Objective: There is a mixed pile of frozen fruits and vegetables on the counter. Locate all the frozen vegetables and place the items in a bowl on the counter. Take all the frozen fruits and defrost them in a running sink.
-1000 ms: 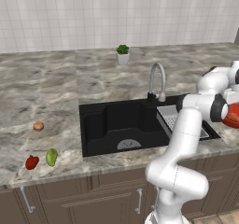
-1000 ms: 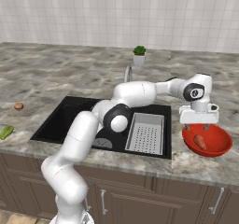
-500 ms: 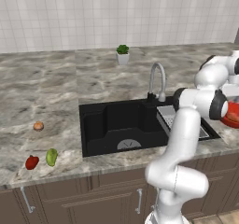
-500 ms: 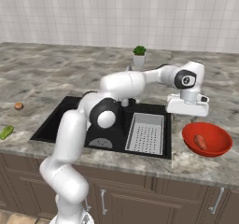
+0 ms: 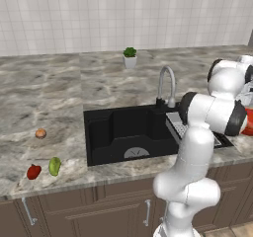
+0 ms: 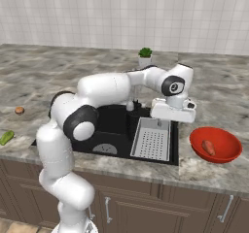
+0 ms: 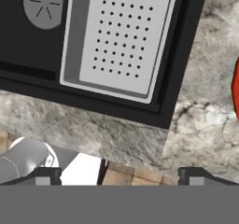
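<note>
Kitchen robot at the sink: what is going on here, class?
The arm is sorting food off the counter. Its gripper hangs open and empty above the grey rack in the sink. The orange carrot-like piece already lies in the red bowl. The red piece, the yellow-green fruit and the brown ball wait left of the sink.

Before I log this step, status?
Gripper open, empty, above rack. Carrot in bowl. Red piece left of sink. Path clear.
</note>
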